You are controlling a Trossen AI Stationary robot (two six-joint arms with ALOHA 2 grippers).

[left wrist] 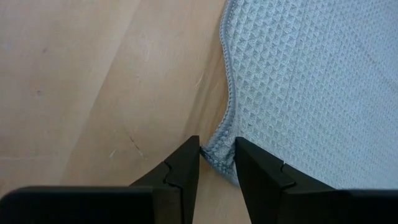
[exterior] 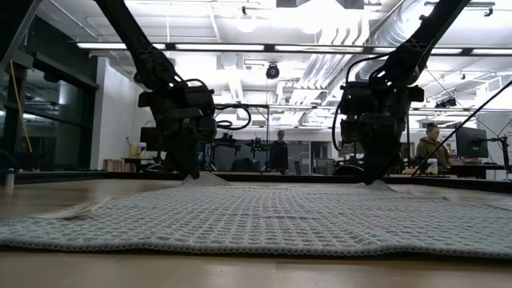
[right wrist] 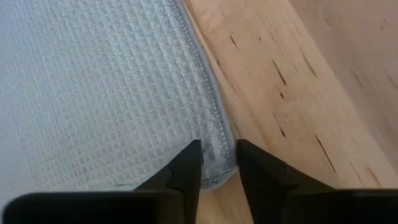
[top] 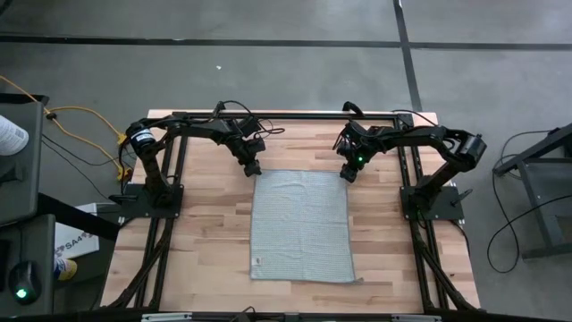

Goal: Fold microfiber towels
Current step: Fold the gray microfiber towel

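The light grey ribbed microfiber towel (top: 300, 224) lies spread flat on the wooden table (top: 206, 233), its near edge toward the table's front. My left gripper (top: 253, 168) stands at the towel's far left corner and is part open around it. My right gripper (top: 349, 173) stands at the far right corner and is closing on it. In the low view both far corners rise a little into peaks under the left gripper (exterior: 190, 172) and the right gripper (exterior: 372, 178). The rest of the towel (exterior: 264, 220) rests on the table. My left gripper has the towel's far left corner (left wrist: 217, 152) between its two fingers, coming from above and pointing down. The corner is raised slightly; the cloth beyond it lies on the table. My right gripper has the towel's far right corner (right wrist: 219, 163) between its two fingers, coming from above and pointing down. The corner is raised slightly; the cloth beyond it lies on the table.
Bare wood shows to the left (top: 206, 233) and right (top: 384, 241) of the towel. A small white tag (top: 258, 261) sits at the towel's near left corner. The arms' black frame (top: 286, 116) runs along the table's far edge. People (exterior: 278, 152) stand in the room behind.
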